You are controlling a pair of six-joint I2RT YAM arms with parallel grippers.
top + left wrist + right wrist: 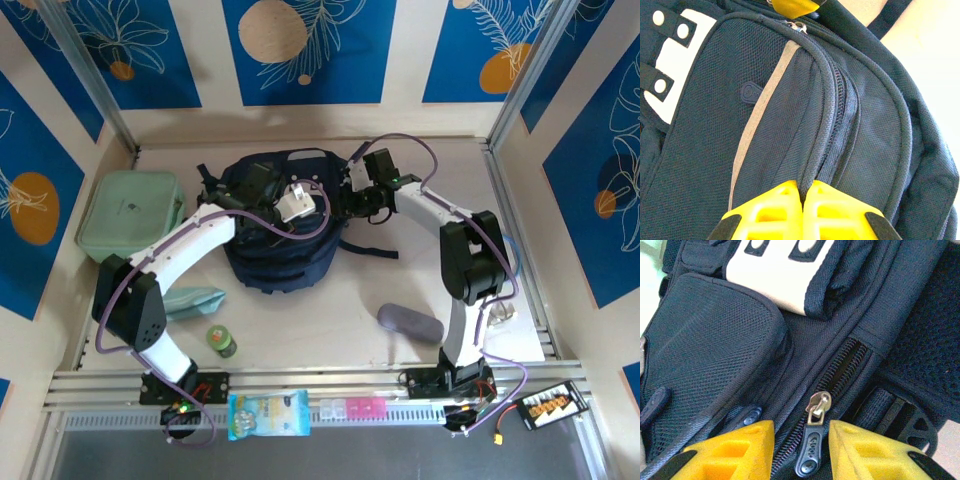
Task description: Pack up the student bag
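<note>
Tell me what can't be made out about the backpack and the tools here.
1. Backpack inside: right wrist view, fabric covers it.
2. Left tool: left wrist view, the bottom edge cuts off its fingers; whether it is pinching the fabric ridge or merely shut against it is unclear.
3. Packet print: top view, too small to read.

Dark navy student bag [275, 262] lies flat mid-table [330, 335], front up, white patch [296, 205] showing

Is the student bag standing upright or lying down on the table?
Lying down, front up: from above the student bag spreads flat on the table, its white patch facing the camera and a strap trailing right.
</note>
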